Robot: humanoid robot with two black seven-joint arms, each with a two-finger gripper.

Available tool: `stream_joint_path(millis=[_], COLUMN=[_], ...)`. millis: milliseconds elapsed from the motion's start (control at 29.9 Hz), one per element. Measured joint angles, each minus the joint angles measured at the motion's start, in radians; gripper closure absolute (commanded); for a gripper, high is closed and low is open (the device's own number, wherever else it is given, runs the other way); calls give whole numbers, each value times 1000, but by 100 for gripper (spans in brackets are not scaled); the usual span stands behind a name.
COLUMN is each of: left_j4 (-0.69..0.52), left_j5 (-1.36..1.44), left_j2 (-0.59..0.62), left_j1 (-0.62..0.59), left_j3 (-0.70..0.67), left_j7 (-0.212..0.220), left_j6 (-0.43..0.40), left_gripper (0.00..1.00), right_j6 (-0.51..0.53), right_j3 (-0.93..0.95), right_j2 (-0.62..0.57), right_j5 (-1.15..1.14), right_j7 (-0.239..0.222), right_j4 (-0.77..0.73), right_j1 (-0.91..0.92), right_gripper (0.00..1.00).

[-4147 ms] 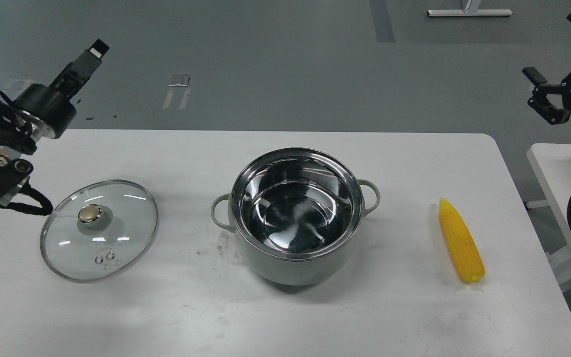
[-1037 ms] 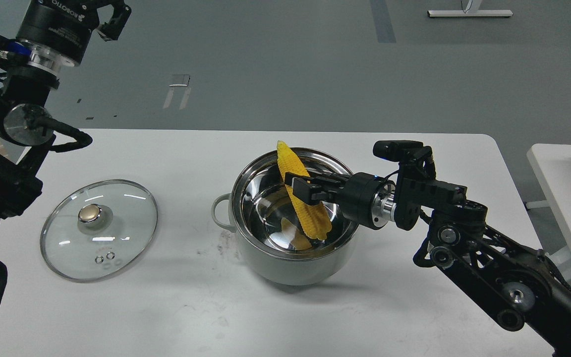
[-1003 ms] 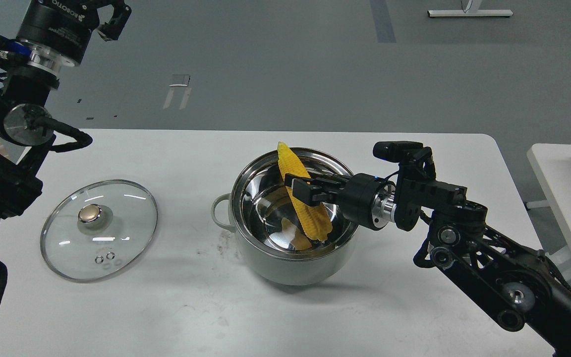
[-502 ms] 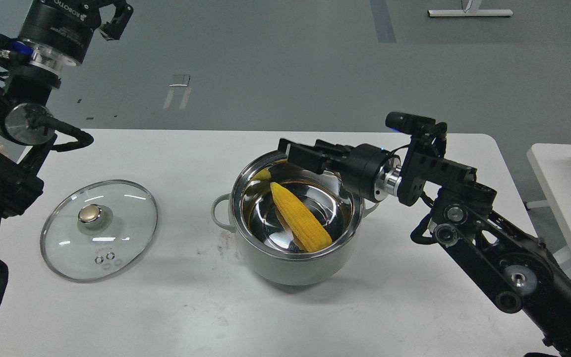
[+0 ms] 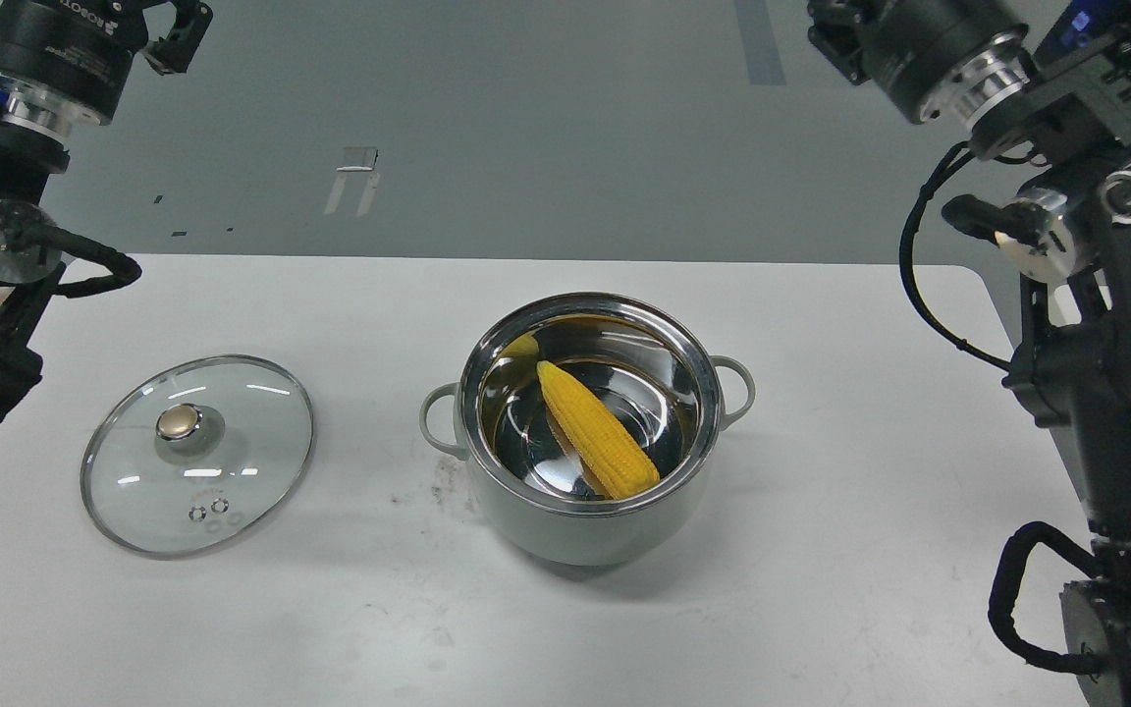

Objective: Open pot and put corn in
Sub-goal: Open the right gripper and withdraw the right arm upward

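1 bright yellow tapered corn cob [image 5: 598, 430] lies inside the uncovered grey-green steel-lined pot [image 5: 585, 511] at table centre, apparently deposited; both grippers' finger state cannot be told.

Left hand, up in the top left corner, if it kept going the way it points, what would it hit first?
The left hand points up and to the right, away from the table. Only bare grey floor lies that way before the picture's edge, so the way looks free, though depth is unclear.
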Motion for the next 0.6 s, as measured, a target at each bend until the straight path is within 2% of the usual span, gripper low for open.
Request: stream_joint_path(millis=[167,234,368,468,602], left_j4=[-1,-2,-2,0,25], left_j5=[-1,-1,-4,-4,-4], left_j2=[0,0,4,7,4], left_j1=[13,22,29,30,31], left_j3=[-3,-4,-8,-8,-8], left_j7=[0,0,0,0,2], left_j6=[0,0,0,0,0], left_gripper=[2,2,2,2,2], right_j6=[-19,-29,-39,-39,-38], right_j3=[63,77,121,126,126], right_j2=[-40,-44,-72,-88,-90], right_j5=[237,298,410,449,458], right_j7=[5,21,117,185,212], right_j4=[-140,-202,-350,-397,-405], right_j1=[24,30,35,31,18], right_gripper=[0,0,0,0,0])
